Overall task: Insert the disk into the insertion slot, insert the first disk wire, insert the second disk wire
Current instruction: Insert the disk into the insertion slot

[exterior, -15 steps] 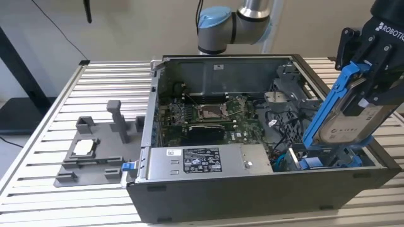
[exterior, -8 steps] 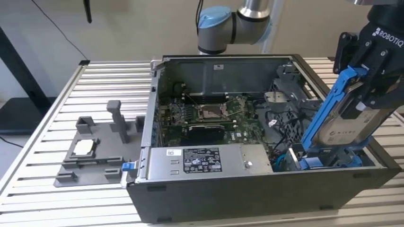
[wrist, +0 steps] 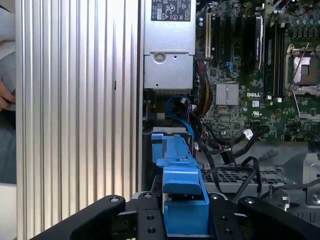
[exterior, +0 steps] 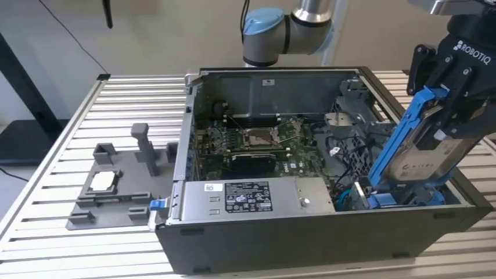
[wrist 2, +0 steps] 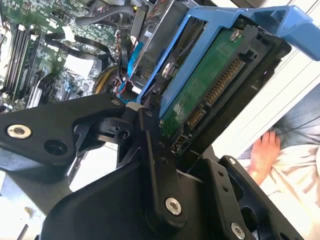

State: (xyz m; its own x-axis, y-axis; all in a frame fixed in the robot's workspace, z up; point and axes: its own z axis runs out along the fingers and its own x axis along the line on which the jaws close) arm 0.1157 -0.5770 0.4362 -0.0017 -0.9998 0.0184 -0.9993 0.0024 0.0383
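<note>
An open black computer case (exterior: 310,244) sits on a slatted metal table (exterior: 46,232), its green motherboard (exterior: 256,139) exposed at mid-frame and a grey power supply (exterior: 248,197) along the near wall. At the exterior view's left, a grey moulded fixture (exterior: 108,197) rests on the table just beside the case. A person's hand (wrist 2: 262,155) shows in the second wrist view.

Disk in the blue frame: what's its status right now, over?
Gripper shut on disk. Disk tilted steeply, lower end down in the case corner, not seated flat. Loose cables close beside it.
</note>
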